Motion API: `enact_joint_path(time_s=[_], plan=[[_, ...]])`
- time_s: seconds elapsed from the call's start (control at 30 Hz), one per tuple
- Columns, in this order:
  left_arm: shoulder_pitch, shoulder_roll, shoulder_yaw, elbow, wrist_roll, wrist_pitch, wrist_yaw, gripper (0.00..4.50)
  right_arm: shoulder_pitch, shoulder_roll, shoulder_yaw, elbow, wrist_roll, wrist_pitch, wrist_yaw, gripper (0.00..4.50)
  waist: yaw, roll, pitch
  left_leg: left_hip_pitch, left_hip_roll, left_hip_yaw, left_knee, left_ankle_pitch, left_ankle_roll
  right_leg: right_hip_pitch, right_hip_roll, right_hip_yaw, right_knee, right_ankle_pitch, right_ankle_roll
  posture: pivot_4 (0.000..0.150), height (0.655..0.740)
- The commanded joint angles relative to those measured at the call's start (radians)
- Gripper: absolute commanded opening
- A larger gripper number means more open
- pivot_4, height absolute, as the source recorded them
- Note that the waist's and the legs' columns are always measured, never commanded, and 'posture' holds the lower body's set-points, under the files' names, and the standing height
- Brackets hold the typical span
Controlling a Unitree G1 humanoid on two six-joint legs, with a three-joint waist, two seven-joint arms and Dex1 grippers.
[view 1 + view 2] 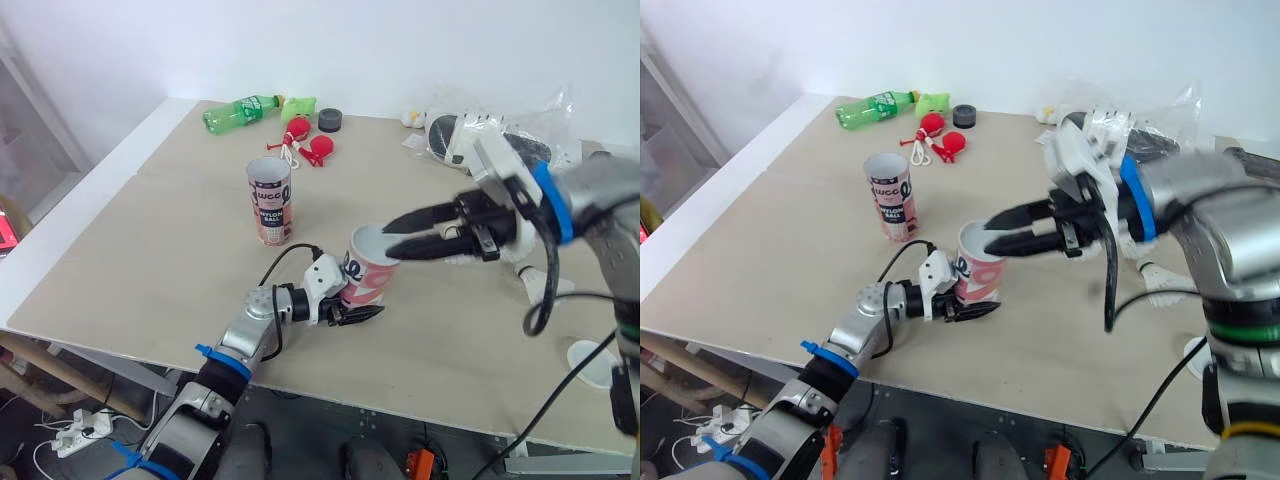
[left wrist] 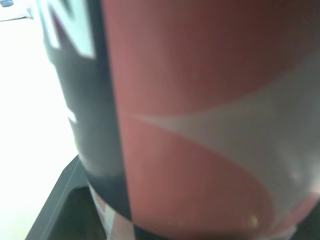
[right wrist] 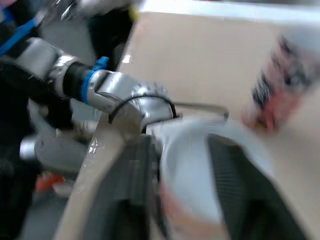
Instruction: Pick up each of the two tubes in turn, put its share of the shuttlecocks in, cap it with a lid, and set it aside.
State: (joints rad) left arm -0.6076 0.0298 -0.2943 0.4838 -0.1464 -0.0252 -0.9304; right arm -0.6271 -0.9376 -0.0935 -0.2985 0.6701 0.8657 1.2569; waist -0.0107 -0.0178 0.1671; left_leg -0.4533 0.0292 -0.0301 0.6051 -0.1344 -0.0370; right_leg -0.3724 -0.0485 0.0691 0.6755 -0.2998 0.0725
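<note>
worktop (image 1: 150, 250): bare near its front edge, where the held tube sits. If the tube is dropped it could roll off the front.
plastic bag (image 1: 520, 120): crumpled at the far right, behind the right arm. The arm could snag it when pulling back.
standing tube (image 1: 270, 200): upright with its mouth open, well apart from the action. Low risk unless the left arm swings wide.
held tube (image 1: 368, 272): tilted, with its mouth up and toward the right gripper. It is gripped low on the body. I can't tell whether its base touches the worktop. A push on the rim would lever it in the grip or twist it out.
right gripper (image 1: 388, 240): fingers spread apart at the tube mouth, and I can't see anything between them. One finger looks close to the rim, so a bad approach would hit the rim rather than enter the bore.
left gripper (image 1: 352, 305): fingers closed on the held tube's lower part. The surface is glossy and the hold is low, so slip is the main worry.
shuttlecock (image 1: 540, 285): a white one lying on the worktop under the right forearm. The cable or arm could sweep it away.
lid (image 1: 588, 362): a white disc near the right front corner, probably the cap. A small knock would send it over the edge.
</note>
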Motion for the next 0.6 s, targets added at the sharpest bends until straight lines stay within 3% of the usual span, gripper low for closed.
enact_joint_path(time_s=[0.03, 0.1, 0.17, 0.23, 0.3, 0.6], plan=[[-0.062, -0.033, 0.02, 0.044, -0.017, -0.024, -0.014, 3.02, 0.126, 0.04, -0.207, -0.125, 0.055, 0.041, -0.177, 3.8, -0.007, 0.002, 0.002, 0.0, 0.0, 0.0, 0.0, 0.0, 0.0, 0.0, 0.0, 0.0, 0.0, 0.0, 0.0, 0.15, 0.74], [-0.083, -0.043, 0.028, 0.069, -0.022, -0.023, -0.023, 3.02, 0.238, 0.079, -0.267, -0.19, 0.038, 0.033, -0.273, 4.29, -0.009, 0.001, 0.002, 0.0, 0.0, 0.0, 0.0, 0.0, 0.0, 0.0, 0.001, 0.0, 0.0, 0.0, 0.001, 0.15, 0.74], [-0.091, -0.048, 0.033, 0.078, -0.026, -0.022, -0.033, 3.02, 0.312, 0.108, -0.3, -0.244, 0.056, 0.035, -0.328, 4.29, -0.012, 0.002, 0.002, 0.0, 0.0, -0.001, 0.0, 0.0, 0.0, 0.0, 0.001, 0.0, 0.0, -0.001, 0.001, 0.15, 0.74], [-0.091, -0.051, 0.033, 0.089, -0.022, -0.023, -0.036, 3.88, 0.434, 0.198, -0.345, -0.331, 0.076, 0.024, -0.424, 4.5, -0.012, 0.002, 0.002, 0.0, 0.0, -0.001, -0.001, 0.0, 0.0, -0.001, 0.001, 0.001, 0.0, -0.001, 0.001, 0.15, 0.74], [-0.085, -0.049, 0.032, 0.09, -0.019, -0.019, -0.045, 4.43, 0.509, 0.245, -0.361, -0.384, 0.077, 0.015, -0.486, 4.5, -0.012, 0.003, 0.002, 0.0, 0.0, -0.002, -0.001, 0.0, 0.0, 0.0, 0.002, 0.0, 0.0, -0.001, 0.001, 0.15, 0.74], [-0.046, -0.016, 0.028, 0.026, -0.024, 0.019, -0.077, 4.43, 0.655, 0.328, -0.251, -0.442, 0.034, -0.052, -0.621, 4.5, -0.014, 0.003, 0.003, 0.0, 0.0, -0.002, 0.0, 0.002, 0.001, 0.0, 0.002, 0.001, 0.0, -0.003, 0.006, 0.15, 0.74]])
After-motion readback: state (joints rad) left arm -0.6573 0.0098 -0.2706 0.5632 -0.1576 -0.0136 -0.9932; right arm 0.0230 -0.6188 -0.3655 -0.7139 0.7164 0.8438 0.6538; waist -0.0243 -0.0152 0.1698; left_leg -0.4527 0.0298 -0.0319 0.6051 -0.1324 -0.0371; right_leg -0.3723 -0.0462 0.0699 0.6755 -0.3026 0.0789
